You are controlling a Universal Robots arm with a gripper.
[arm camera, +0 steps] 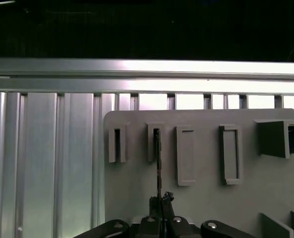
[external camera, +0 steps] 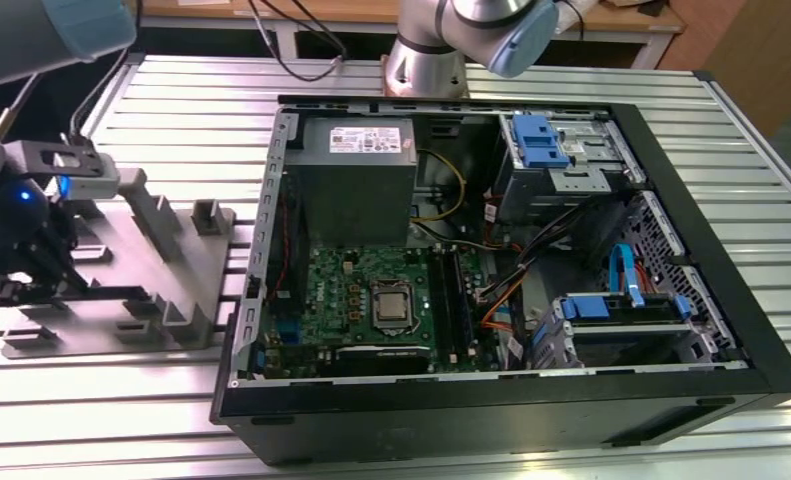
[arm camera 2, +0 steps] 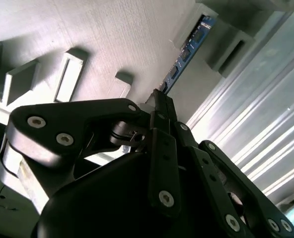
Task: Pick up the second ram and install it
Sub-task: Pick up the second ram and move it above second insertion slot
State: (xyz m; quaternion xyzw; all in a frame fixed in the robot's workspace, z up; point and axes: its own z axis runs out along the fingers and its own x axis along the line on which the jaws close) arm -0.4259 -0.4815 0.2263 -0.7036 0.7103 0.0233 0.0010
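While the gripper (external camera: 35, 275) sits over the grey fixture plate (external camera: 168, 290) at the exterior view's left, its jaws are pinched narrow onto the second ram (arm camera 2: 186, 49). Black jointed metal links with round screw heads converge on the stick's near end in both wrist views.

The ram is a long, flat, thin board, blue with a row of small dark rectangular chips in the second wrist view. In the first wrist view it is edge-on, a thin dark line (arm camera: 158, 168) running from the gripper (arm camera: 162, 201) to a raised slot on the plate. Its far end is just above that slot.

The fixture plate (arm camera: 201, 198) is matte grey with a fine layered texture. It carries several raised rectangular pockets and blocky posts.

The table (external camera: 102, 400) under it is ribbed, shiny aluminium with long parallel slats.

The open black PC case (external camera: 502, 420) lies on its side, well apart from the gripper toward the exterior view's right. Inside are a green motherboard (external camera: 348, 290) with a square metal CPU socket (external camera: 392, 305), long black memory slots (external camera: 451, 300) beside it, a grey sheet-metal power supply (external camera: 355, 165) and blue plastic drive brackets (external camera: 535, 140). Loose cables, yellow, orange and blue, cross the middle.
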